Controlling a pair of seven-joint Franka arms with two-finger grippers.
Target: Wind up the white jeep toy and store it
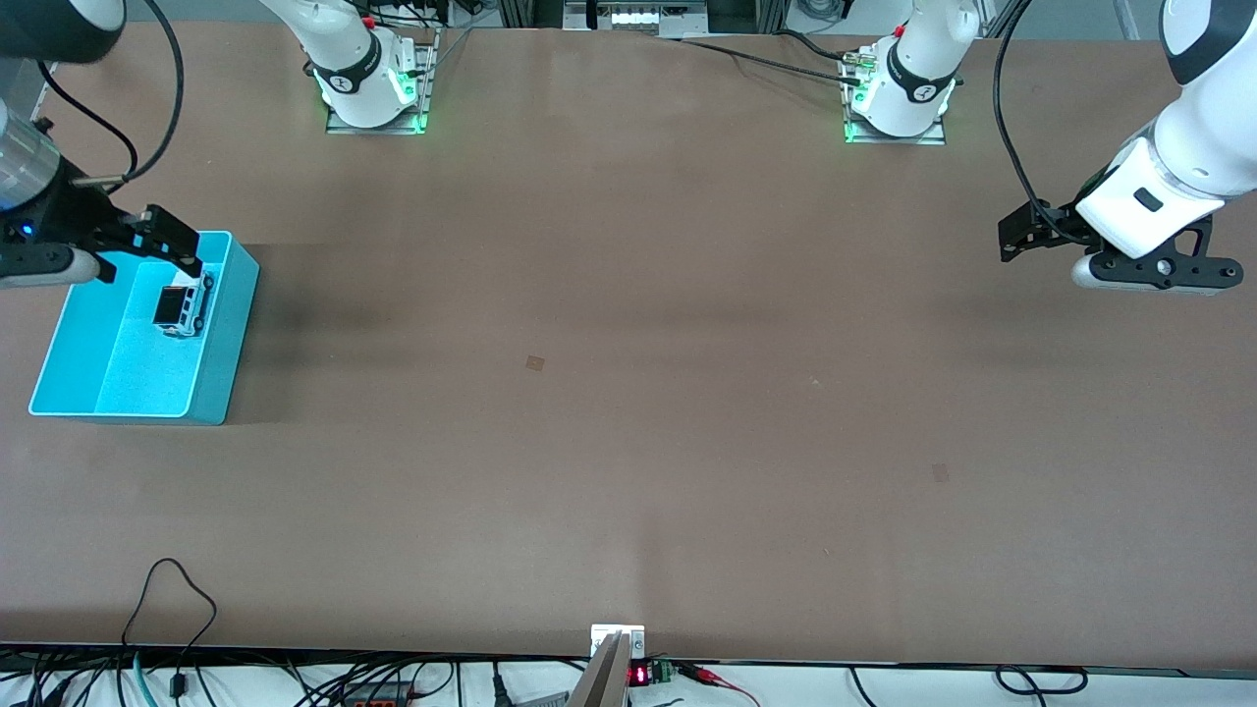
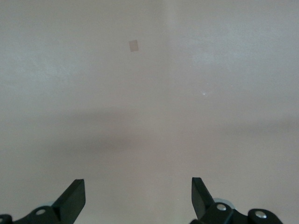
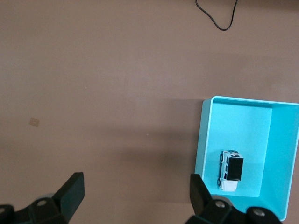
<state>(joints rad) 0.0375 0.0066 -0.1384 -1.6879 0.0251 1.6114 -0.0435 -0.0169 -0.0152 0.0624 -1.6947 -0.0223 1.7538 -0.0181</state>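
The white jeep toy [image 1: 184, 306] with its black roof lies inside the cyan bin [image 1: 232, 339] at the right arm's end of the table. It also shows in the right wrist view [image 3: 231, 171], on the floor of the bin [image 3: 206, 140]. My right gripper [image 1: 177, 245] is open and empty, up in the air over the bin's rim and the table beside it; its own view shows its fingers wide apart [image 3: 135, 196]. My left gripper [image 1: 1016, 236] is open and empty, waiting over bare table at the left arm's end [image 2: 138, 198].
Small tan patches mark the brown table [image 1: 534, 362] [image 1: 940, 472]; one shows in the left wrist view [image 2: 134, 45]. A black cable loop [image 1: 172, 589] lies near the front edge and also shows in the right wrist view [image 3: 219, 18].
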